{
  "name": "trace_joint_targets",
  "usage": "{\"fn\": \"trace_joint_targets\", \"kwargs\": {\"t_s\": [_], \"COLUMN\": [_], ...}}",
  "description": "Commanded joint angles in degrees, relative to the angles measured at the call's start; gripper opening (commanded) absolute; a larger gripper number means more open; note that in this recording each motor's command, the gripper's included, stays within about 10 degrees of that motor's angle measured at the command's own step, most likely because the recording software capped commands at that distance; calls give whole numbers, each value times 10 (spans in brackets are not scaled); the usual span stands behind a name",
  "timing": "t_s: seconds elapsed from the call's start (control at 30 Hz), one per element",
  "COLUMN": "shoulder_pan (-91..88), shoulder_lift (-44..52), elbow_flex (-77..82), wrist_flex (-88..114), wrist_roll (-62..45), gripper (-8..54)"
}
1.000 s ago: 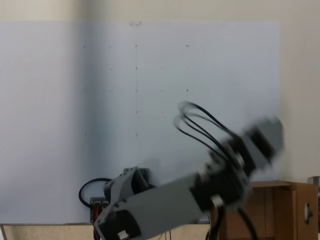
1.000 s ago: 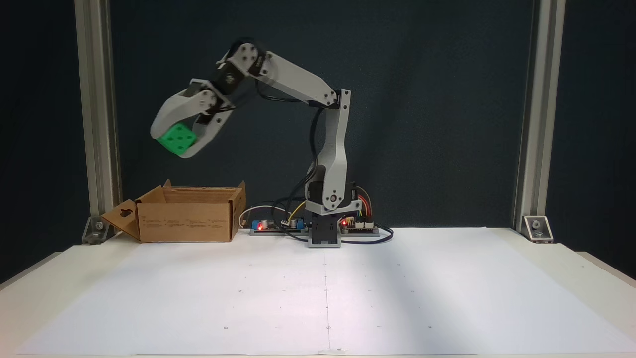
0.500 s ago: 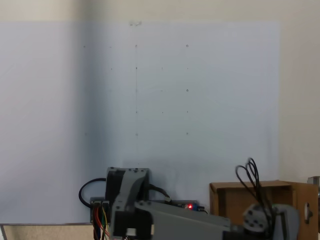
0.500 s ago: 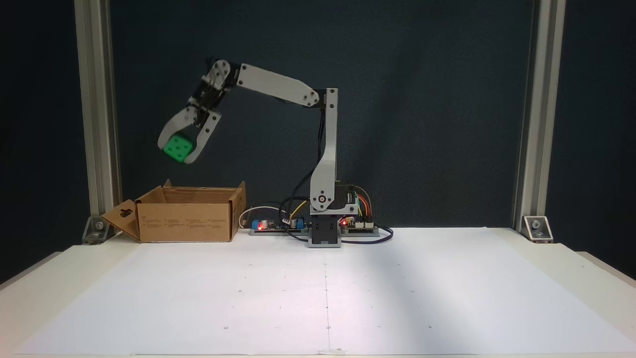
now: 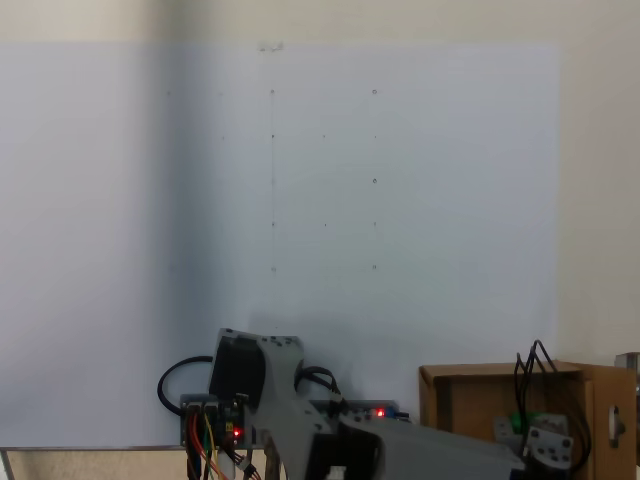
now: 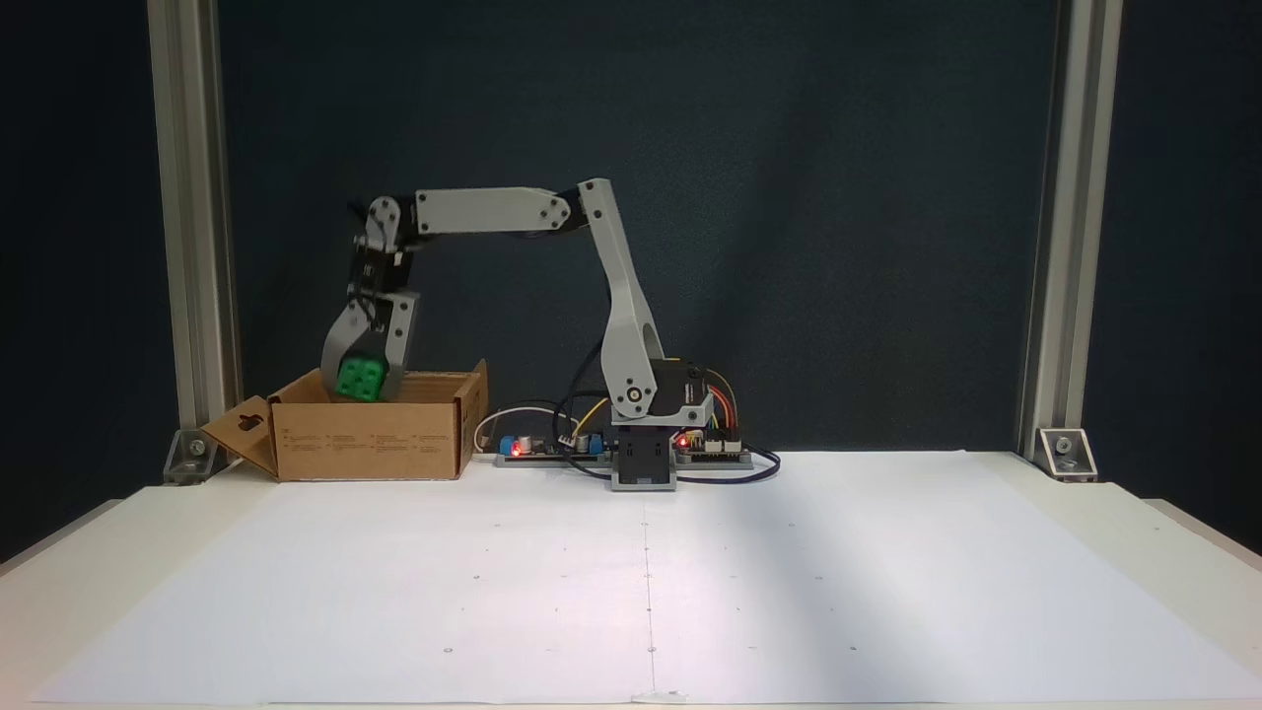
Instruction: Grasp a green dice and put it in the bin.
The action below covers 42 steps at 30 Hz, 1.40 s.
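The green dice (image 6: pixel 359 379) hangs at the top opening of the bin (image 6: pixel 370 439), a brown cardboard box with upright flaps at the back left of the table. My gripper (image 6: pixel 361 387) points down at a slant and is shut on the dice, its grey fingers on either side. In a fixed view from above, a sliver of the green dice (image 5: pixel 517 422) shows beside the wrist over the bin (image 5: pixel 470 420) at the lower right.
The arm's base (image 6: pixel 643 459) and electronics boards with red lights stand right of the box. White paper (image 6: pixel 651 582) covers the table in front. Metal posts (image 6: pixel 192 227) rise at both back corners.
The arm has swung down and in, lowering the held dice from well above the box to the level of its rim.
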Motion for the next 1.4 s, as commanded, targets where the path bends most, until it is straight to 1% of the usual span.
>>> {"fn": "trace_joint_targets", "kwargs": {"t_s": [0.0,0.4,0.43,0.47,0.5,0.6,0.67,0.8,0.93,1.1,1.2,1.27,1.37], "shoulder_pan": [4,3,3,3,4,10,11,11,-14,-92,-178,-246,-355], "shoulder_lift": [5,4,4,4,5,13,25,62,120,207,243,263,281], "elbow_flex": [-18,-18,-15,-7,2,5,5,5,4,2,2,2,2], "wrist_flex": [-11,7,8,11,11,4,4,6,4,-18,-20,-25,-26], "wrist_roll": [-44,-44,-44,-44,-43,-42,-41,-37,23,140,203,244,252], "gripper": [114,114,156,265,314,323,345,345,345,347,407,419,436]}}
